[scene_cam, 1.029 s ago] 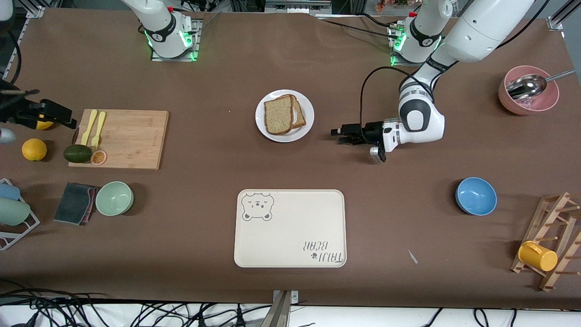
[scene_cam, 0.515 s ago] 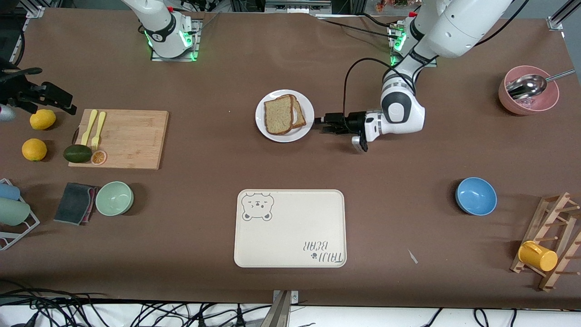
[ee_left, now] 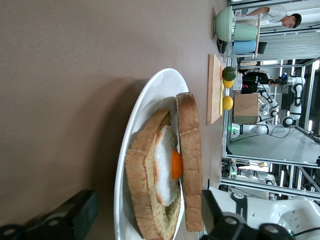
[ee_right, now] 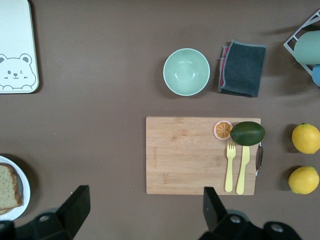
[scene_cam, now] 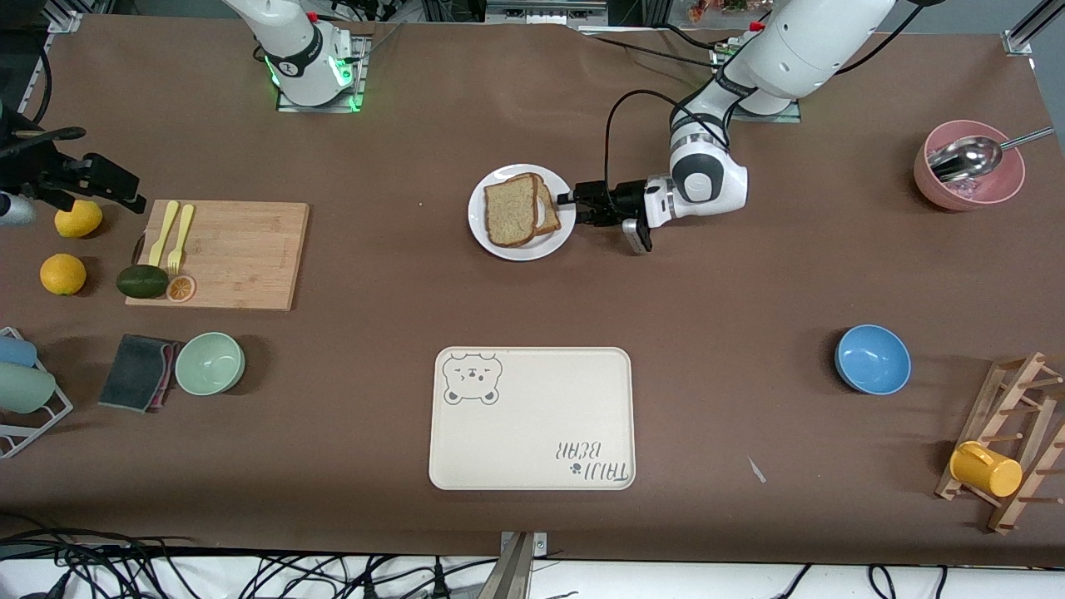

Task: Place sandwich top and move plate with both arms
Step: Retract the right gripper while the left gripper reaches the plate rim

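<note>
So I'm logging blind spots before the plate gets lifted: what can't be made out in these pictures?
- Front view: the fried egg is hidden under the sandwich top; only the left wrist view shows it.
- Front view: whether the left end effector touches the plate rim cannot be told.
- Right wrist view: the plate is cut off by the frame edge.
- Right end effector: its arm is cut off by the front view's edge.

sandwich top (scene_cam: 509, 210) on plate (scene_cam: 522, 249), tray (scene_cam: 532, 420) nearer the camera

Left gripper (scene_cam: 569, 205) low, jaws apart.
</note>
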